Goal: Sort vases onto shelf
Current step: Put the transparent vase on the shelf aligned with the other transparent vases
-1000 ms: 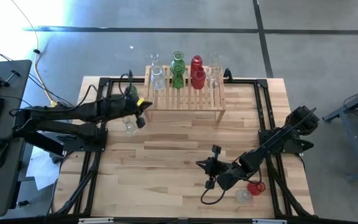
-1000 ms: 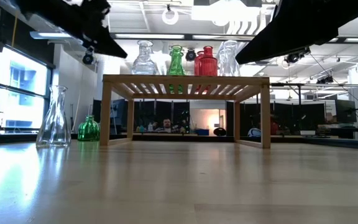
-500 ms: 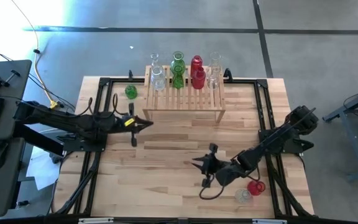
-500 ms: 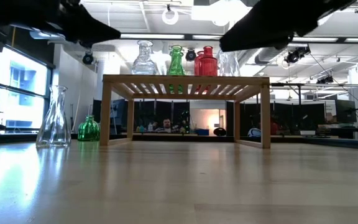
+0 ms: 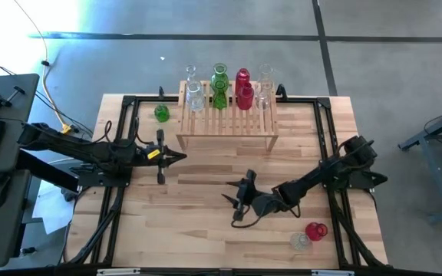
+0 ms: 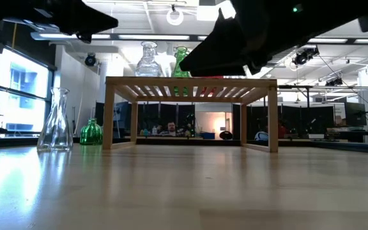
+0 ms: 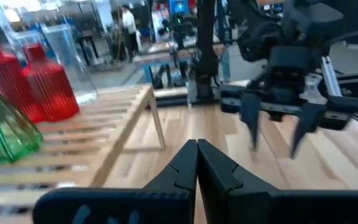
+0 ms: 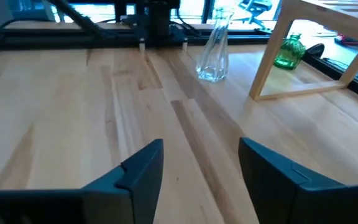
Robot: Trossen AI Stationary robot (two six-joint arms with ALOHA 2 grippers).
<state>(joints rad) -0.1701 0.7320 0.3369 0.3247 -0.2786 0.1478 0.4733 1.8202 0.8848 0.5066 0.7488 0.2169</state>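
Observation:
The light-wood shelf stands at the table's far middle. On its slatted top stand clear, green, red and clear vases. A green vase and a tall clear vase stand on the table left of the shelf. A red vase and a clear one sit near the right front. My left gripper is shut and holds nothing, left of the shelf's near left leg. My right gripper hangs open over the table's middle.
Black frame rails run along the table's sides. The plank tabletop stretches bare between the shelf and the near edge. In the right wrist view the clear vase and green vase stand beyond my open fingers.
My right gripper has moved toward the table's left edge, away from the red and clear vases at the front right, and has opened. My left arm has swung away from the far left corner toward the near side, uncovering the green vase there; its gripper stays shut.

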